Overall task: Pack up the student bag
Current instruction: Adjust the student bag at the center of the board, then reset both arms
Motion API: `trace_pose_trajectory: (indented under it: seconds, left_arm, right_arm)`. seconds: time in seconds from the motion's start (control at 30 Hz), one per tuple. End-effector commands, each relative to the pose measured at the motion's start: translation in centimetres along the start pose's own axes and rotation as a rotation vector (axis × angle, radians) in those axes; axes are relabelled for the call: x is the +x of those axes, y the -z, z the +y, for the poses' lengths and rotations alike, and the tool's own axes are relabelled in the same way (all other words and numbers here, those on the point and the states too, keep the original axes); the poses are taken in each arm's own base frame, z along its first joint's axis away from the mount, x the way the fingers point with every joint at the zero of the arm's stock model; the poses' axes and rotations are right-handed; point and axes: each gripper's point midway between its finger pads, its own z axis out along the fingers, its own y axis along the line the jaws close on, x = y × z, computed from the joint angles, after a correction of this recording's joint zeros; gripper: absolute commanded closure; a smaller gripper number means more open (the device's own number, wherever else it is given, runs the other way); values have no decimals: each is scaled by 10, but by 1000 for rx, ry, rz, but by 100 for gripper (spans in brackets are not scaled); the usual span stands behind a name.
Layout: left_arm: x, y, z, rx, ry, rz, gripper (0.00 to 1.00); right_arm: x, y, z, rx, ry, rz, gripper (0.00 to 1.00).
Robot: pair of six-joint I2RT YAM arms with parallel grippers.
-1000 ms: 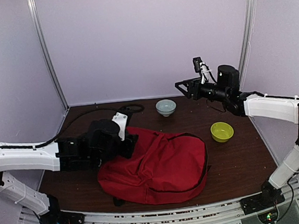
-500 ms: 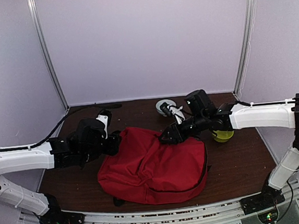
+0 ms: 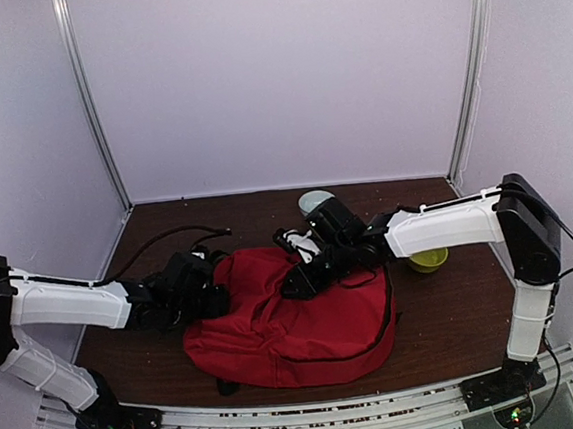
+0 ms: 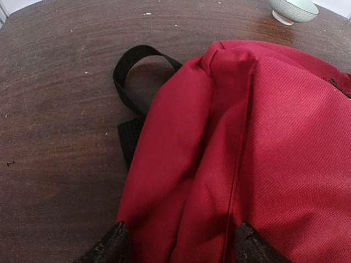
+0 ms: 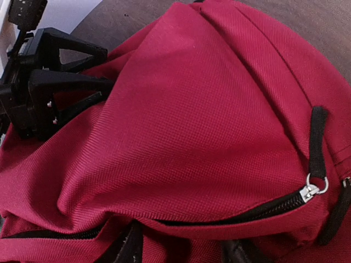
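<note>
The red student bag [image 3: 306,323] lies flat in the middle of the table with its zipper closed. My left gripper [image 3: 216,293] is at the bag's upper left edge. In the left wrist view [image 4: 180,247] it is open, with its fingertips [image 4: 112,244] either side of a fold of red fabric [image 4: 219,137]. My right gripper [image 3: 297,280] rests on the bag's top. In the right wrist view [image 5: 184,251] it is open, its fingers partly under a fabric flap by the black zipper [image 5: 247,212]. A metal zipper pull [image 5: 311,190] lies to the right.
A pale bowl [image 3: 315,201] stands at the back behind the bag and shows in the left wrist view [image 4: 293,8]. A yellow-green bowl [image 3: 430,260] sits to the right behind my right arm. A black bag strap [image 4: 134,71] loops on the table. A black cable [image 3: 168,240] crosses the back left.
My right arm swung from the back right down onto the bag's top. My left gripper shifted left and lower to the bag's left edge. The bag's top fabric is bunched up.
</note>
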Motion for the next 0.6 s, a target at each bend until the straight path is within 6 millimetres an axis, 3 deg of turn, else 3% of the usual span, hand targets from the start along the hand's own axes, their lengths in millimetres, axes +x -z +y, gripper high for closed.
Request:
trace_pose_trajectory:
  seconds: [0.0,0.07,0.1,0.17,0.23,0.33,0.4,0.47,0.57]
  left_arm:
    - [4,11,27,-54,23,-4,32]
    - [-9,18,40,-76,19,-18,29]
    - [-19,22,47,-88,18,-31,25]
    - [-40,33,64,-133,18,-63,18]
    - [-64,46,85,-186,25,-112,10]
    - [-93,67,123,-265,71,-190,4]
    - [-107,81,157,-350,111,-237,2]
    - [-117,96,185,-445,131,-276,2]
    - [-128,113,220,-626,120,-317,2]
  right_arm:
    - [-54,53,1,79,89,-141,45]
    - [-83,101,-16,112,64,-247,27]
    - [-96,128,-27,121,35,-313,3]
    - [-118,188,-64,192,-37,-478,0]
    - [-118,244,-110,316,-121,-604,0]
    - [-97,315,-172,517,-253,-751,0]
    - [-67,353,-212,659,-363,-826,0]
    - [-39,372,-238,761,-439,-865,0]
    - [-1,379,-267,904,-526,-884,0]
